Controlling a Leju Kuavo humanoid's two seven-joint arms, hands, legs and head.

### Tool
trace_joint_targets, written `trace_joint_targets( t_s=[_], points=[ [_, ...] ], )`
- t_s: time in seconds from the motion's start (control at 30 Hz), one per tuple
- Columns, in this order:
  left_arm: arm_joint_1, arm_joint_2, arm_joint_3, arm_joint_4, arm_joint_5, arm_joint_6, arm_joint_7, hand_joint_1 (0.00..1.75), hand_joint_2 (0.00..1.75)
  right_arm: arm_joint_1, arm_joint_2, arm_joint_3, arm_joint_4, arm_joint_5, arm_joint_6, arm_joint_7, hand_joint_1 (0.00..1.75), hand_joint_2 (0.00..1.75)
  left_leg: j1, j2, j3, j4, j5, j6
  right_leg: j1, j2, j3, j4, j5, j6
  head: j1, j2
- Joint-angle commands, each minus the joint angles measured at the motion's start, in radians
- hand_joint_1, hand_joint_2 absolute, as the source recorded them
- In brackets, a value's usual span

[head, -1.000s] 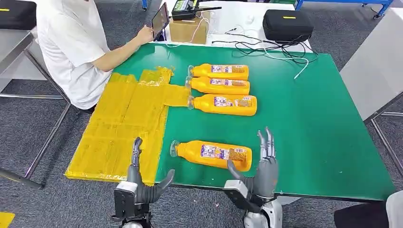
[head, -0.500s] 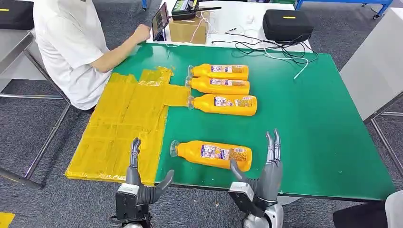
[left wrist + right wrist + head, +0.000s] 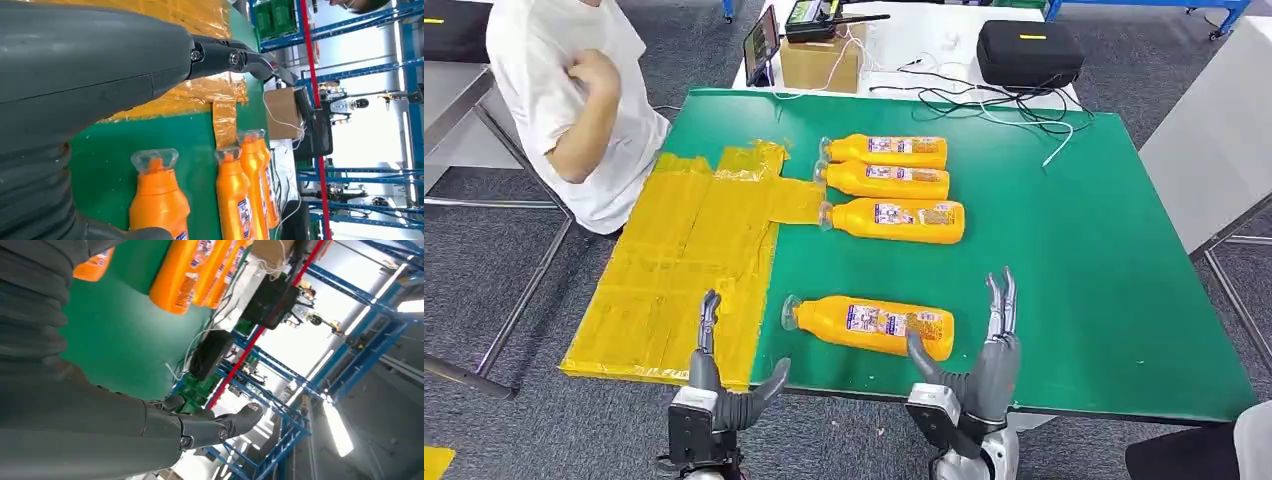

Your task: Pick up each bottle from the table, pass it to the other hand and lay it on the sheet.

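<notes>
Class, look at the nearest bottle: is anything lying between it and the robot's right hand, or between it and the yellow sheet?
Nothing visible. The right hand is open beside the base of the nearest bottle, with bare green table around it. The yellow sheet starts just past its cap.

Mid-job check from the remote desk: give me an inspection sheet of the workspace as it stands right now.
Surface: green table, yellow sheet taped over its left part.
Job's things: nearest bottle lies on the green beside the sheet; three more bottles lie side by side farther back, caps toward the sheet. None lies fully on the sheet.
Clutter: cardboard box, black case and a tablet beyond the table's far edge.
Hands: left hand open at the near edge; right hand open by the nearest bottle's base.
Cables: loose black and white cables at the far edge.
Surroundings: person in a white shirt seated at the left; grey carpet.
</notes>
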Motion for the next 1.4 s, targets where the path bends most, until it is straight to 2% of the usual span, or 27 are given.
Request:
trace_joint_targets(
  t_s=[0.03, 0.07, 0.1, 0.2, 0.23, 0.43, 0.93, 1.0, 1.03, 1.17, 1.4],
  points=[
    [-0.021, 0.004, 0.01, 0.06, -0.094, 0.041, -0.017, 0.0, 1.75, -0.002, -0.002, 0.02, 0.008, -0.024, -0.005, 0.0, 0.0, 1.75, 0.0, 0.0, 0.003, -0.001, -0.001, -0.001, 0.0, 0.0, 0.003, -0.001, -0.001, -0.001, 0.0, 0.0],
    [-0.015, -0.005, 0.028, 0.058, -0.126, 0.041, -0.017, 0.0, 1.75, 0.001, 0.008, 0.001, -0.019, 0.014, -0.005, 0.0, 0.0, 1.75, 0.0, 0.001, 0.005, -0.002, -0.001, -0.001, 0.0, 0.0, 0.004, -0.001, -0.001, -0.002, 0.0, 0.0],
    [-0.016, -0.009, 0.034, 0.061, -0.135, 0.041, -0.016, 0.0, 1.75, 0.002, 0.018, -0.017, -0.035, 0.035, -0.005, 0.0, 0.0, 0.0, 0.0, 0.001, 0.003, -0.001, -0.001, -0.001, 0.001, 0.0, 0.003, -0.001, -0.001, -0.001, 0.0, 0.0],
    [-0.019, -0.01, 0.034, 0.064, -0.127, 0.041, -0.018, 0.0, 1.75, -0.006, 0.015, -0.03, -0.021, 0.078, -0.005, 0.0, 0.0, 0.0, 0.0, 0.0, 0.004, 0.0, -0.001, -0.001, 0.0, 0.0, 0.004, 0.0, -0.002, -0.002, 0.0, 0.0],
    [-0.016, -0.011, 0.039, 0.063, -0.125, 0.041, -0.019, 0.0, 1.75, -0.014, -0.004, -0.032, 0.023, 0.093, -0.005, 0.0, 0.0, 1.75, 0.0, 0.0, 0.003, -0.001, -0.001, -0.001, 0.0, 0.0, 0.003, 0.0, -0.001, -0.002, 0.0, 0.0],
    [-0.012, -0.015, 0.035, 0.045, -0.107, 0.041, -0.023, 0.0, 1.75, 0.001, -0.003, -0.019, -0.107, -0.038, -0.005, 0.0, 0.0, 1.75, 0.0, 0.0, 0.002, -0.001, -0.001, -0.001, 0.0, -0.001, 0.002, 0.0, -0.001, -0.001, 0.0, 0.0],
    [-0.014, -0.02, 0.03, 0.063, -0.121, 0.041, -0.023, 0.0, 1.75, 0.02, 0.01, 0.01, -0.159, 0.002, -0.005, 0.0, 0.0, 1.75, 0.0, 0.0, 0.002, -0.001, -0.001, -0.001, 0.0, 0.0, 0.002, 0.0, -0.001, -0.001, 0.0, 0.0],
    [-0.021, -0.018, 0.023, 0.066, -0.122, 0.041, -0.023, 0.0, 1.75, 0.018, 0.023, -0.018, -0.221, 0.039, -0.005, 0.0, 0.0, 1.75, 0.0, 0.0, 0.004, -0.001, -0.001, -0.001, 0.0, 0.0, 0.004, -0.001, -0.001, -0.002, 0.0, 0.0],
    [-0.025, -0.023, 0.026, 0.064, -0.137, 0.041, -0.023, 0.0, 1.75, 0.008, 0.023, -0.07, -0.275, 0.061, -0.005, 0.0, 0.0, 0.0, 0.0, 0.0, 0.002, 0.0, -0.001, -0.001, 0.0, -0.001, 0.002, 0.0, -0.001, -0.001, 0.0, 0.0],
    [-0.024, -0.037, 0.058, 0.043, -0.158, 0.041, -0.023, 0.0, 1.75, -0.005, 0.023, -0.081, -0.277, -0.056, -0.005, 0.0, 0.0, 0.0, 0.0, -0.001, 0.001, 0.0, 0.0, -0.001, 0.0, -0.001, 0.001, 0.0, -0.001, -0.001, 0.0, 0.0],
    [-0.026, -0.038, 0.057, 0.043, -0.155, 0.041, -0.023, 0.0, 1.75, -0.004, 0.023, -0.069, -0.276, -0.05, -0.005, 0.0, 0.0, 0.0, 0.0, 0.0, 0.004, -0.001, -0.001, -0.001, 0.0, 0.0, 0.004, 0.0, -0.001, -0.002, 0.0, 0.0]
  ],
)
